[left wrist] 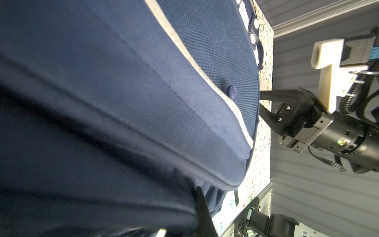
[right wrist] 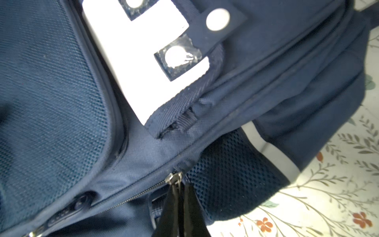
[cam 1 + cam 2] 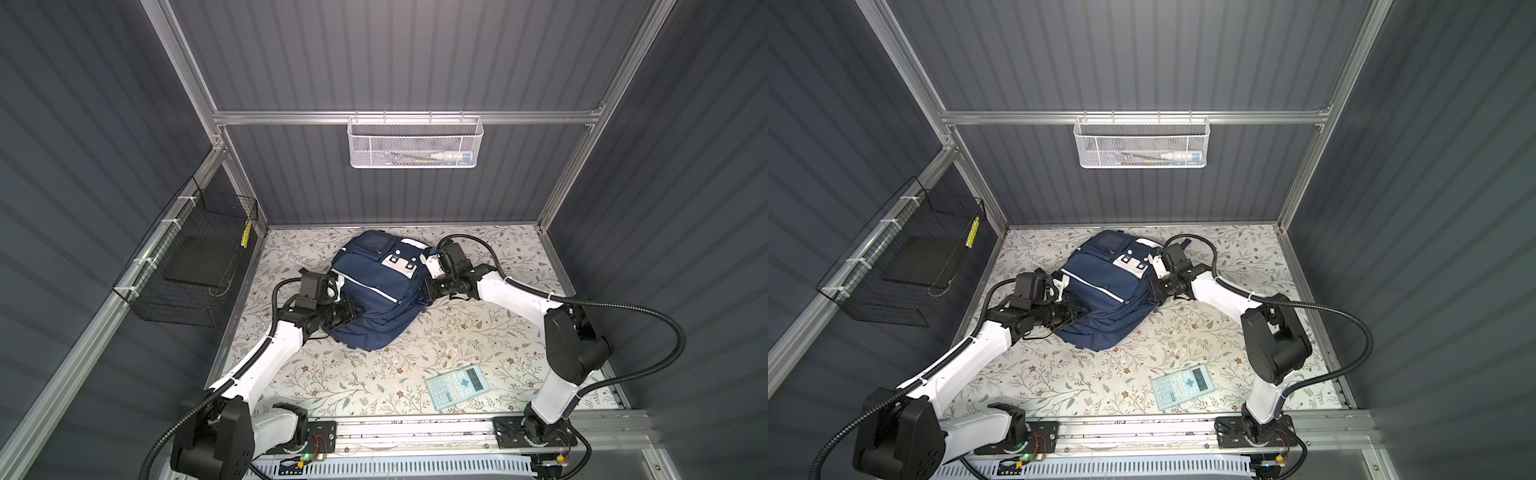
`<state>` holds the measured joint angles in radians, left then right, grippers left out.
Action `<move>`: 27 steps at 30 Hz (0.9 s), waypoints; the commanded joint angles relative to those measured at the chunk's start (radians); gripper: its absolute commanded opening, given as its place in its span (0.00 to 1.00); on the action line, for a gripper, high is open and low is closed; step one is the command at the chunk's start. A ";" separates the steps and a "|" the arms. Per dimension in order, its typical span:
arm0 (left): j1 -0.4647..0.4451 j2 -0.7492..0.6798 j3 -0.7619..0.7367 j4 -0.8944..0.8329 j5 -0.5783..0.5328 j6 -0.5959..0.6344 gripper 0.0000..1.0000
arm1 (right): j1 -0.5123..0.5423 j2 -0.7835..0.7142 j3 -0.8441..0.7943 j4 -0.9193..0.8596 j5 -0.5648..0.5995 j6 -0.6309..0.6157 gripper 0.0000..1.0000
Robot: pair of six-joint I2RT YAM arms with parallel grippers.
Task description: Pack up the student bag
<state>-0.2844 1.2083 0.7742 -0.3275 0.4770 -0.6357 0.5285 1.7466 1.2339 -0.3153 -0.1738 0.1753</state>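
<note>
Two top views first: student bag [image 3: 376, 291] [image 3: 1106, 291] lying flat toward the back of the floral counter [image 3: 374, 374], front pockets up. Flanked on both sides — left fingers [image 3: 352, 311] [image 3: 1079, 309] pushed into its near left edge, right fingers [image 3: 427, 289] [image 3: 1153, 288] touching its right edge. Light blue calculator [image 3: 457, 386] well apart, near the front of the counter.

Left wrist view: navy cloth with white stripe filling most of the frame. Left fingers [image 1: 202, 211] closed tight, only one in sight, pressed against bunched fabric; cannot tell whether cloth is actually pinched. Right fingers [image 1: 272, 95] at the bag's right side.

Right wrist view: right fingers [image 2: 178, 209] closed together on the metal zipper pull [image 2: 174, 180] — just beside the mesh side pocket [image 2: 225, 174], near the white flap patch [image 2: 133, 51].
</note>
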 commanded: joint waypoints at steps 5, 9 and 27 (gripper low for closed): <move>0.035 0.047 0.114 -0.164 -0.020 0.146 0.00 | 0.022 -0.245 -0.152 0.048 0.237 -0.165 0.56; 0.068 0.037 0.140 -0.212 -0.023 0.190 0.00 | 0.076 -0.315 -0.275 0.346 0.097 -0.514 0.67; 0.100 0.034 0.116 -0.207 0.063 0.195 0.00 | 0.189 0.039 -0.108 0.416 -0.090 -1.303 0.37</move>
<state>-0.1860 1.2625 0.8742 -0.5240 0.4946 -0.4824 0.7319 1.7752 1.0855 0.1013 -0.2363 -1.0851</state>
